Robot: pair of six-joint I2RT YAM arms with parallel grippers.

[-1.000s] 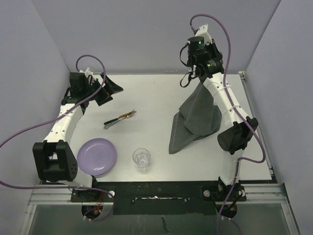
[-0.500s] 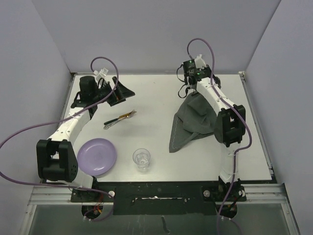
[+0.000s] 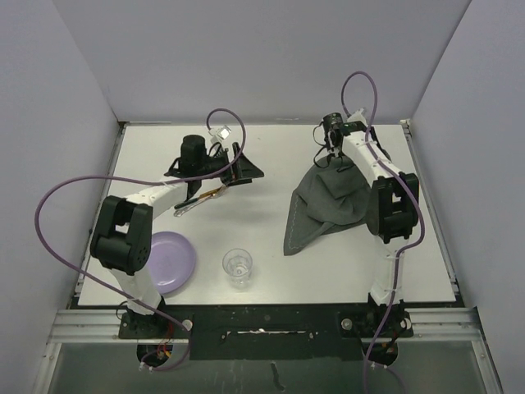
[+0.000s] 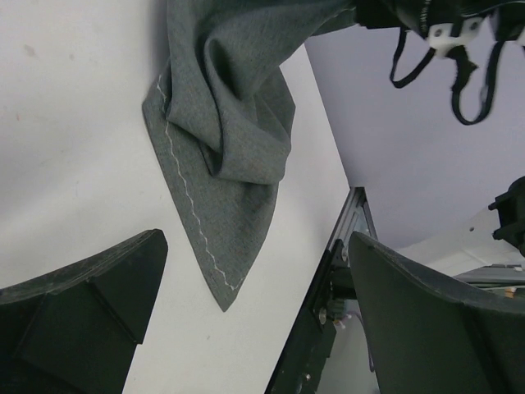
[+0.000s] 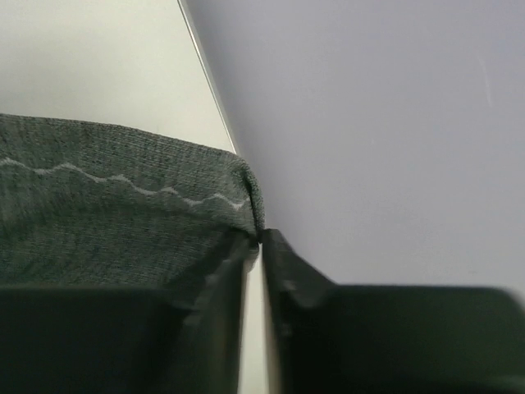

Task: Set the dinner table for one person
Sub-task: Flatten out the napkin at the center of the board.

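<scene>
On the white dinner table (image 3: 262, 222), a dark grey cloth placemat (image 3: 328, 205) lies crumpled at the right. Its far corner is lifted, and my right gripper (image 3: 329, 158) is shut on it. In the right wrist view the stitched corner (image 5: 246, 197) sits pinched at the jaw tips (image 5: 262, 236). My left gripper (image 3: 250, 171) hangs open over the table's middle, left of the cloth, holding nothing. In its wrist view the gripper (image 4: 256, 316) faces the cloth's near pointed corner (image 4: 221, 263). A purple plate (image 3: 168, 261), a clear glass (image 3: 238, 268) and cutlery (image 3: 189, 206) lie at the left front.
The left arm (image 3: 164, 195) stretches over the cutlery and partly covers it. Grey walls close in the table on three sides. A dark rail (image 4: 328, 328) runs along the table's near edge.
The left arm has swung right from the back left corner to the table's middle. The right gripper has come down with the cloth corner, so the cloth now lies lower and flatter.
</scene>
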